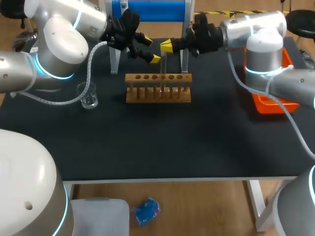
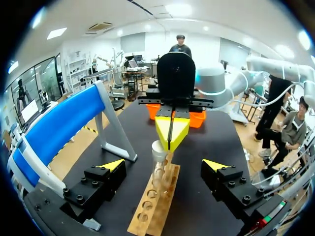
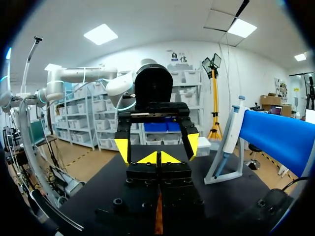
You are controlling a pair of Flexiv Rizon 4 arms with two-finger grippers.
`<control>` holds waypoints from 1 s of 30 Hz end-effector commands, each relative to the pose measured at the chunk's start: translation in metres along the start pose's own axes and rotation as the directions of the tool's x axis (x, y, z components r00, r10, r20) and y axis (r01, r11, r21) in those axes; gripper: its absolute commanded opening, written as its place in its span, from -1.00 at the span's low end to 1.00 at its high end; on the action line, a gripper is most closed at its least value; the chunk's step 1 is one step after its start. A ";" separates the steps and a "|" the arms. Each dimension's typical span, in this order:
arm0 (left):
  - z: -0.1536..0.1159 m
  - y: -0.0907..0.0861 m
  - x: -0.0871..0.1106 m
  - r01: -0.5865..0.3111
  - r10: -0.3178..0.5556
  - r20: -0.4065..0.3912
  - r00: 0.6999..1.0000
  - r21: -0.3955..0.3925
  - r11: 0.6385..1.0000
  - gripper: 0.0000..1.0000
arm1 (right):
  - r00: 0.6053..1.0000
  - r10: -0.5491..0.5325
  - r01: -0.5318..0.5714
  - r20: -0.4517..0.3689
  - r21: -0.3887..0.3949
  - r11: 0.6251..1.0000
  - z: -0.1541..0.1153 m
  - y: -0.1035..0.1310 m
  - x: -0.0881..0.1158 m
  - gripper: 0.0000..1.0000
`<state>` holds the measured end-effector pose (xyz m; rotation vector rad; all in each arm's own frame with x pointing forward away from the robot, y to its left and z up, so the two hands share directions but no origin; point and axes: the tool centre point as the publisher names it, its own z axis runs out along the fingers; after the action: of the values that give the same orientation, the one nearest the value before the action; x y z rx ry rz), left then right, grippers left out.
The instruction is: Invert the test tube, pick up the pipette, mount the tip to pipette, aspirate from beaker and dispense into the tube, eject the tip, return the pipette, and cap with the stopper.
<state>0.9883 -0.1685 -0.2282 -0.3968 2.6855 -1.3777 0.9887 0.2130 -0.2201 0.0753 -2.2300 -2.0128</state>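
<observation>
Forearms level over far side of table (image 1: 147, 147), aimed at each other above wooden rack (image 1: 157, 93). Fingers of left gripper (image 1: 150, 48) spread wide, holding nothing. Yellow tips of right gripper (image 1: 167, 46) pressed together at rim of test tube (image 1: 163, 69); actual grip not discernible. Tube upright in rack hole, between the facing wrists. Glass beaker (image 1: 88, 96) beside left arm.

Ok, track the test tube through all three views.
Head view: test tube upright at the wooden rack, just below the right gripper.
Left wrist view: test tube ahead of the left gripper, standing over the rack.
Right wrist view: not visible.
Shared landmark: the blue stand.
</observation>
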 end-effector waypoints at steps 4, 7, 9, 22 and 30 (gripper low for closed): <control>-0.001 -0.001 -0.001 0.001 -0.001 -0.003 1.000 -0.005 1.000 1.00 | 1.000 0.006 -0.006 -0.024 -0.008 1.000 0.005 -0.003 -0.011 -1.00; -0.001 -0.001 -0.001 0.001 -0.001 -0.003 1.000 -0.005 1.000 1.00 | 1.000 0.013 -0.013 -0.027 -0.009 1.000 0.006 -0.005 -0.013 -1.00; -0.001 -0.001 -0.001 0.001 -0.001 -0.003 1.000 -0.005 1.000 1.00 | 0.999 0.018 -0.018 -0.029 -0.012 1.000 0.007 -0.007 -0.013 -1.00; -0.001 -0.001 -0.001 0.001 -0.001 -0.003 1.000 -0.005 1.000 1.00 | 0.998 0.056 -0.056 -0.025 -0.001 0.998 0.010 -0.022 -0.013 -1.00; -0.001 -0.001 -0.001 0.001 -0.001 -0.003 1.000 -0.005 1.000 1.00 | 0.998 0.061 -0.061 -0.011 0.011 0.998 0.009 -0.024 -0.011 -1.00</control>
<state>0.9883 -0.1685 -0.2282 -0.3969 2.6855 -1.3777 0.9994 0.2219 -0.2300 0.0204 -2.1992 -1.9626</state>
